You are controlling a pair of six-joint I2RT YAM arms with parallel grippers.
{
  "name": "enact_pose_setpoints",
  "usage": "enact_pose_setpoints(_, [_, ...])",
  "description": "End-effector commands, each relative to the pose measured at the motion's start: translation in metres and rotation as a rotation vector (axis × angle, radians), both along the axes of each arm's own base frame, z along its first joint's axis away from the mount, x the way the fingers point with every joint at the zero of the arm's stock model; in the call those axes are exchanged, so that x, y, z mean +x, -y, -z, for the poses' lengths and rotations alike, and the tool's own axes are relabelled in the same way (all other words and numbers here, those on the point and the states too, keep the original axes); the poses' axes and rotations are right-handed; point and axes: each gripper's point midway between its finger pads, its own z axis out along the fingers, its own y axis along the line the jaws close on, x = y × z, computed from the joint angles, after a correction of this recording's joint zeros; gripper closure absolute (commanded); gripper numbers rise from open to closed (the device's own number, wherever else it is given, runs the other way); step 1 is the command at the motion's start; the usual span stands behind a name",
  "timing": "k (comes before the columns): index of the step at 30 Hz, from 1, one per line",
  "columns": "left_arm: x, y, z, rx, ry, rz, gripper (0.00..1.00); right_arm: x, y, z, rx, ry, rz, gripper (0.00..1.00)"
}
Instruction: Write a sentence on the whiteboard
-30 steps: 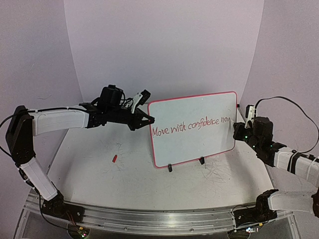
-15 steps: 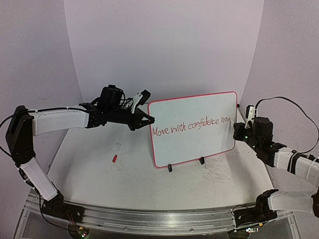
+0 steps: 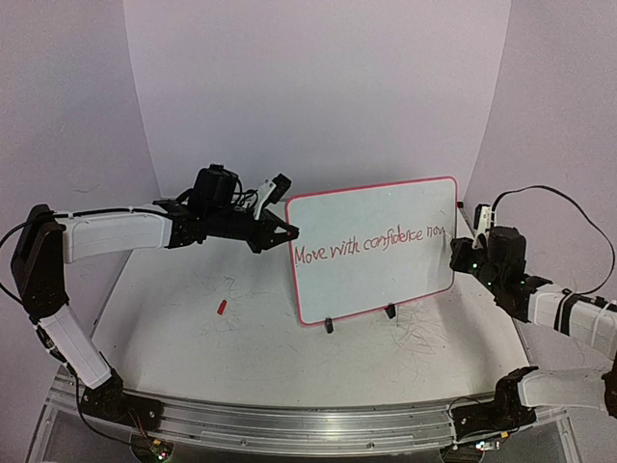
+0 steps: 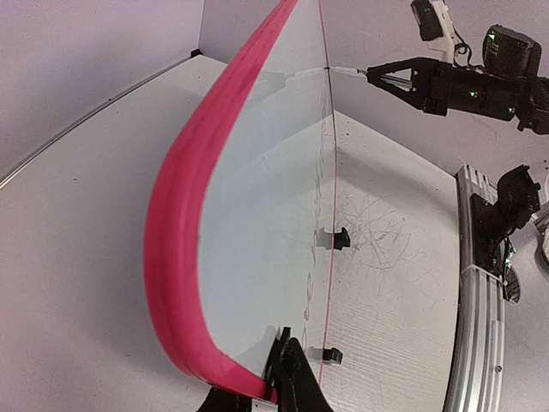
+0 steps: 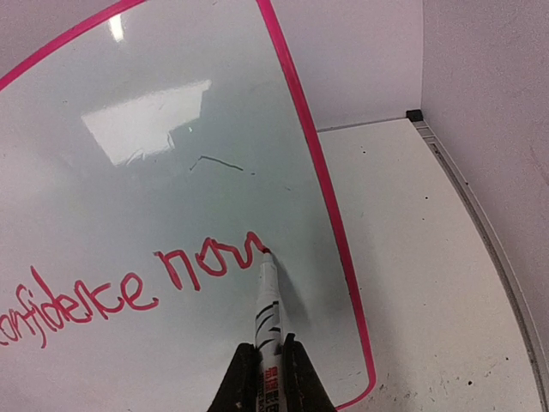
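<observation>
The whiteboard stands tilted upright on two black clip feet, its red rim edge-on in the left wrist view. My left gripper is shut on the board's left edge, the jaws pinching the rim. The sentence runs in red across the board, reading "Move with confidence" and then a last word near the right rim. My right gripper is shut on a white marker. The marker's red tip touches the board at the end of that last word.
A small red marker cap lies on the table left of the board. Grey scribble marks cover the table in front. The flat white wall rises close behind the board, and a metal rail runs along the near edge.
The right wrist has shifted very slightly with the marker tip at the last letter. The left arm and the board have not moved.
</observation>
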Motion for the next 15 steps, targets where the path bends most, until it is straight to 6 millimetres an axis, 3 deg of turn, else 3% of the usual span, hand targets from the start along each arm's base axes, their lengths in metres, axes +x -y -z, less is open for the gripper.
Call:
enact_pose_setpoints(1, [0.013,-0.022,0.044,0.213,0.06,-0.07,1.0,-0.002,0.004,-0.002,0.002,0.013,0.017,1.0])
enact_pose_setpoints(4, [0.012,-0.022,0.045,0.214,0.058,-0.069,1.0,0.001,0.002,-0.009,0.002,0.024,0.009,1.0])
enact_pose_setpoints(9, [0.012,-0.023,0.044,0.216,0.064,-0.073,1.0,-0.002,0.003,-0.003,0.003,0.011,0.013,1.0])
enact_pose_setpoints(15, [0.012,-0.021,0.045,0.214,0.059,-0.066,1.0,0.004,0.005,-0.028,-0.009,0.066,0.022,1.0])
